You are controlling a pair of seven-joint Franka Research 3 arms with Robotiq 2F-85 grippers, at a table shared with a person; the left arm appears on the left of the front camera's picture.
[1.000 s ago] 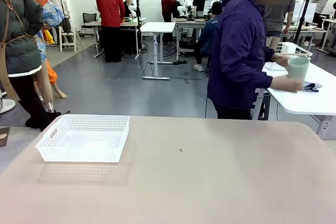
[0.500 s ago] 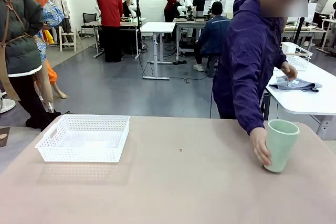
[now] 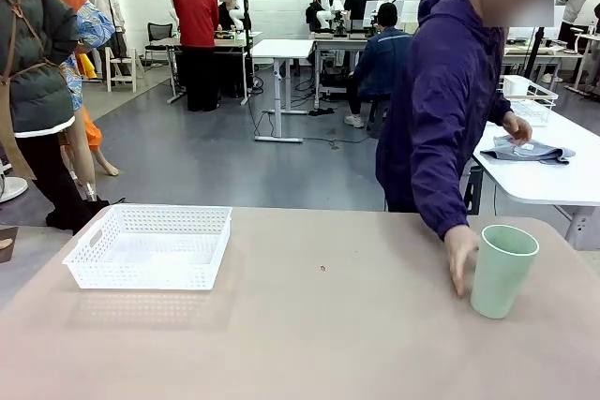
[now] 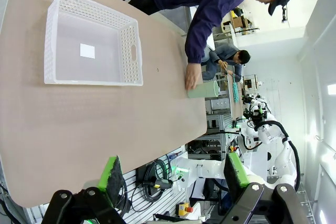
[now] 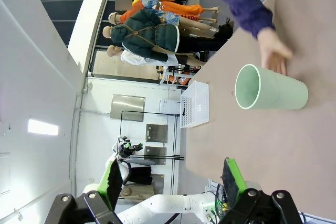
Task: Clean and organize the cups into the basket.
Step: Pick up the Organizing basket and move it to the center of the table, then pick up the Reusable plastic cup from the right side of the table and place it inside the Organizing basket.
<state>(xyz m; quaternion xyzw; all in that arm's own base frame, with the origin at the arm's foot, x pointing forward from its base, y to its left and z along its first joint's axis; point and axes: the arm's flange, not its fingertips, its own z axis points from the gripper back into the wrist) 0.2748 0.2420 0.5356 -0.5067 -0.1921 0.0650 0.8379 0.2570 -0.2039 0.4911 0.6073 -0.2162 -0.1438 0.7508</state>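
Note:
A pale mint green cup (image 3: 502,270) stands upright and open-topped at the right end of the tan table (image 3: 309,334). The person's hand (image 3: 460,255) rests against its left side. The white lattice basket (image 3: 150,245) sits empty at the table's left end, far from the cup. In the left wrist view the basket (image 4: 92,51) and the cup (image 4: 203,89) lie well beyond my left gripper (image 4: 173,171), which is open and holds nothing. High above the table my right gripper (image 5: 173,178) is also open and empty, with the cup (image 5: 270,94) and the person's hand (image 5: 275,56) below it.
The person in a purple jacket (image 3: 436,100) leans over the table's far right edge. Behind them a white side table (image 3: 553,185) carries a grey cloth (image 3: 530,150) and a wire basket (image 3: 527,91). A small dark speck (image 3: 322,269) marks the table's middle.
The person carried the mint cup from the side table and set it down on the tan table's right end. Their hand has slid from gripping it to resting beside it.

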